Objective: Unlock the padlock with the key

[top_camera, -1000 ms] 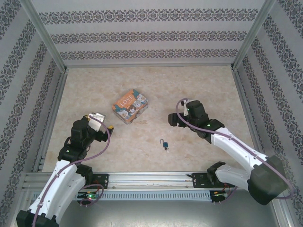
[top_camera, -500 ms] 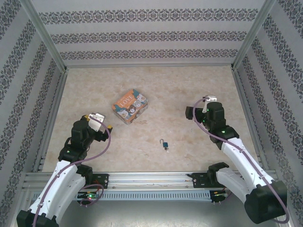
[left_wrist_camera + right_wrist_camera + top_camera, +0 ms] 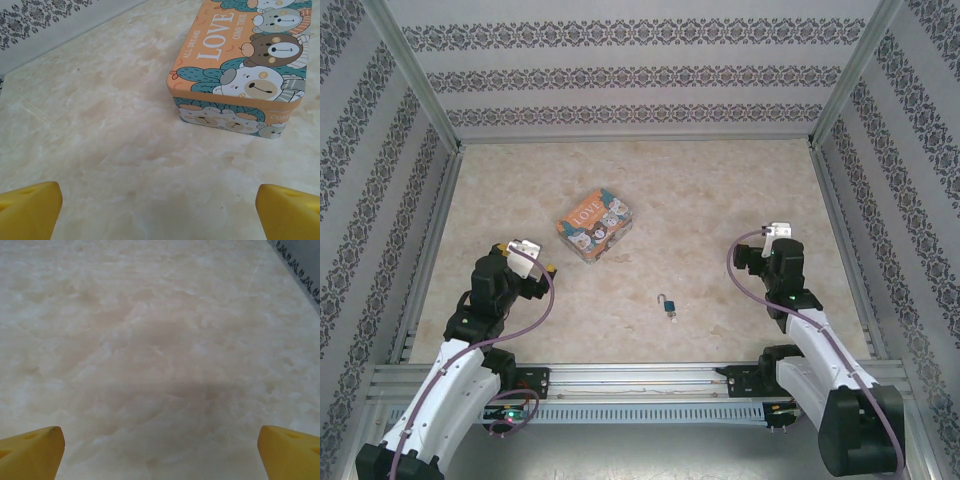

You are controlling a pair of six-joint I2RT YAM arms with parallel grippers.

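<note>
The tiny teal-blue padlock [image 3: 671,308] lies on the marble tabletop at the near middle, its thin silver shackle [image 3: 665,298] pointing away. The key is too small to make out apart from it. My left gripper [image 3: 546,272] hovers at the left, open, with its yellow fingertips [image 3: 30,209] wide apart over bare table [image 3: 100,130]. My right gripper [image 3: 748,256] sits to the right of the padlock, open and empty, yellow fingertips [image 3: 31,451] spread above bare marble. Both grippers are well clear of the padlock.
An orange cartoon-printed "LOVE" box [image 3: 594,224] stands left of centre, just ahead of my left gripper [image 3: 160,215] and seen close in the left wrist view [image 3: 240,65]. Patterned walls and metal rails [image 3: 620,378] enclose the table.
My right arm has pulled back to the right, away from the table's middle. The left arm, the padlock and the box have not moved.
</note>
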